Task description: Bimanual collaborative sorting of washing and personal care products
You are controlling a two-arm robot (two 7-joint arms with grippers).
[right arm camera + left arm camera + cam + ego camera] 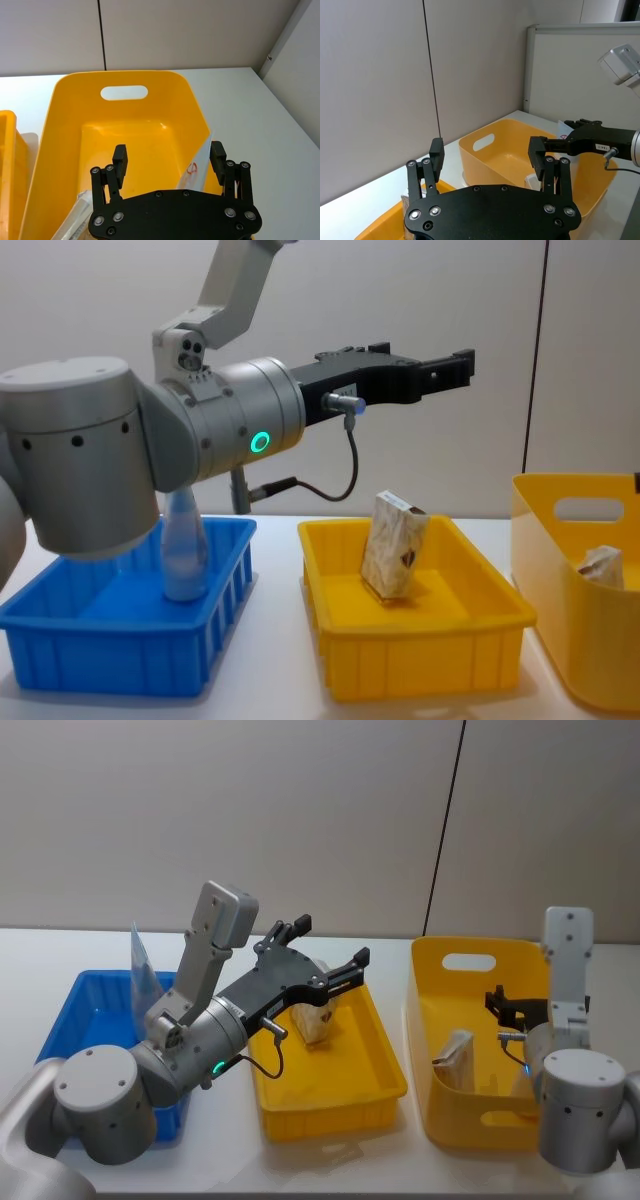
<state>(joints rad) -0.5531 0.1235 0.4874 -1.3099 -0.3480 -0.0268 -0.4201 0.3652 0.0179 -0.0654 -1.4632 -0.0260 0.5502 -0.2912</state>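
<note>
While the blue bin (75, 1020) at the far left holds a clear pouch (184, 558) standing upright near its back, the left gripper (325, 958) hangs in the air above the low yellow tray (375, 1065) in the middle of the table (30, 960). Its fingers (436, 152) are spread wide with nothing between them. A beige packet (392, 544) with a dark diamond mark stands tilted in that tray, leaning toward the back, well below the left gripper's fingers and apart from them. Further right sits the tall yellow bin (470, 961) with a handle slot. A second beige packet (455, 1058) leans inside it against its left wall. The right gripper (508, 1005) hovers over the bin's right side, its fingers (119, 159) also spread and empty. In the right wrist view the second beige packet leans in the bin under the gripper's one side, and a thin clear sheet with a red mark (196, 162) stands against the bin's wall close by the other finger; whether it touches that finger cannot be told.
</note>
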